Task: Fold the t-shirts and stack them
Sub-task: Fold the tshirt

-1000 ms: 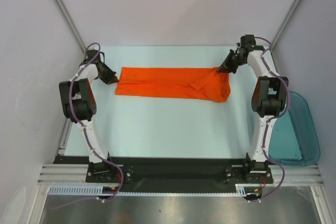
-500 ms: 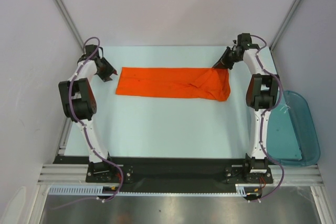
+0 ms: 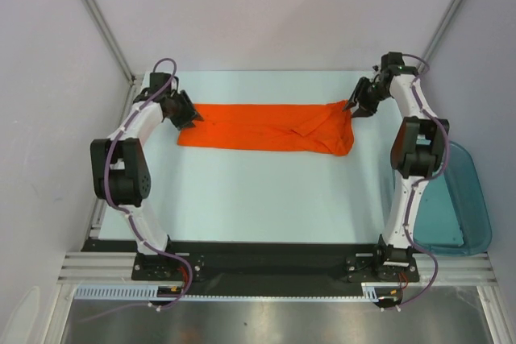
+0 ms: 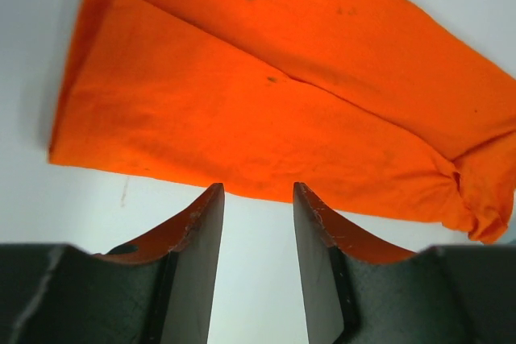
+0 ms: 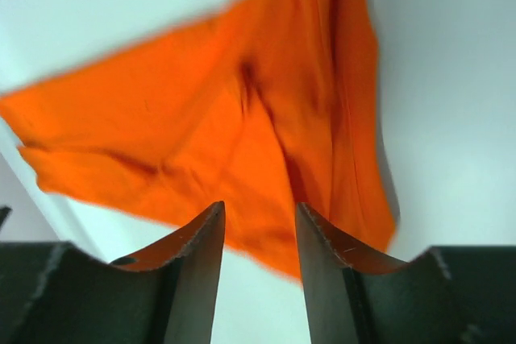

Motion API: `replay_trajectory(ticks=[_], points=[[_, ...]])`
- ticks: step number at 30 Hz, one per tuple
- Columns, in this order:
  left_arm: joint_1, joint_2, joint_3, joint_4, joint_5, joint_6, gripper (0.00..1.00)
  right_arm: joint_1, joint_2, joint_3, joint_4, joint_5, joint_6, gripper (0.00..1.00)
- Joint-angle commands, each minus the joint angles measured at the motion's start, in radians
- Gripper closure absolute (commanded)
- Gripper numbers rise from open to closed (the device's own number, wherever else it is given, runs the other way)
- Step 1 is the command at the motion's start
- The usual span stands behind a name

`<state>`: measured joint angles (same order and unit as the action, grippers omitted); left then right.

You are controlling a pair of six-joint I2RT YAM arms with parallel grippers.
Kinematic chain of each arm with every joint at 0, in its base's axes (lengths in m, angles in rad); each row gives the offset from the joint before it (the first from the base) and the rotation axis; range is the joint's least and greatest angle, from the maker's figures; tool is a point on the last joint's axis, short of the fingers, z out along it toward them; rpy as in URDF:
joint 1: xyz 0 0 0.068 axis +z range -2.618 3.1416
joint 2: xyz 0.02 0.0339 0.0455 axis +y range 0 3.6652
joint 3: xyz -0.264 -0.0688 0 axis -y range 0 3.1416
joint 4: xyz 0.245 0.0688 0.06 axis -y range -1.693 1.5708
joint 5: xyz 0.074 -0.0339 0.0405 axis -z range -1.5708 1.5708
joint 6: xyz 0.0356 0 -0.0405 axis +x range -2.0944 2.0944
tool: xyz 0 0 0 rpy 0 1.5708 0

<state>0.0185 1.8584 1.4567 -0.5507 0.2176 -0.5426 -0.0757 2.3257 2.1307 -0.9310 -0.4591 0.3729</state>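
Observation:
The orange t-shirt [image 3: 266,128] lies flat on the pale table as a long folded strip, with a bunched sleeve fold at its right end. My left gripper [image 3: 192,117] hovers at the strip's left end. In the left wrist view it [image 4: 258,195] is open, only bare table shows between the fingers, and the t-shirt [image 4: 282,94] lies just beyond the tips. My right gripper [image 3: 355,107] is at the strip's far right corner. It [image 5: 260,211] also stands open and empty, its tips over the edge of the t-shirt [image 5: 226,134].
A translucent teal bin [image 3: 455,199] sits off the table's right side, beside the right arm's base. Grey walls close in on the left, right and back. Bare table [image 3: 258,191] lies in front of the shirt.
Both grippers have opened; the right one let go of the shirt's far right corner and shifted slightly right. The left arm drew back, then swung in to the strip's left end.

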Motion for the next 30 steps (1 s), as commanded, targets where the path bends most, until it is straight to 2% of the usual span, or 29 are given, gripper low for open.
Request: replay_trajectory(ticks=[1,2,6,9,13,18,30], points=[[0.008,-0.024,-0.05,0.037,0.092,0.015,0.55,0.034,-0.282,-0.18,-0.069,0.059,-0.113,0.52],[0.008,-0.019,-0.056,0.043,0.101,0.013,0.55,0.043,-0.316,-0.283,-0.062,0.072,-0.129,0.51],[0.006,0.007,-0.073,0.072,0.172,-0.011,0.55,0.073,-0.422,-0.448,0.006,0.115,-0.196,0.47],[0.008,0.042,-0.059,0.074,0.181,-0.011,0.57,0.073,-0.424,-0.488,0.018,0.111,-0.201,0.52],[0.006,0.091,-0.021,0.064,0.174,0.007,0.57,0.102,-0.391,-0.486,0.035,0.12,-0.232,0.55],[0.006,0.139,-0.006,0.043,0.138,0.038,0.59,0.125,-0.322,-0.453,0.006,0.169,-0.244,0.53],[0.006,0.153,-0.002,0.031,0.106,0.082,0.59,0.165,-0.264,-0.439,-0.028,0.329,-0.295,0.58]])
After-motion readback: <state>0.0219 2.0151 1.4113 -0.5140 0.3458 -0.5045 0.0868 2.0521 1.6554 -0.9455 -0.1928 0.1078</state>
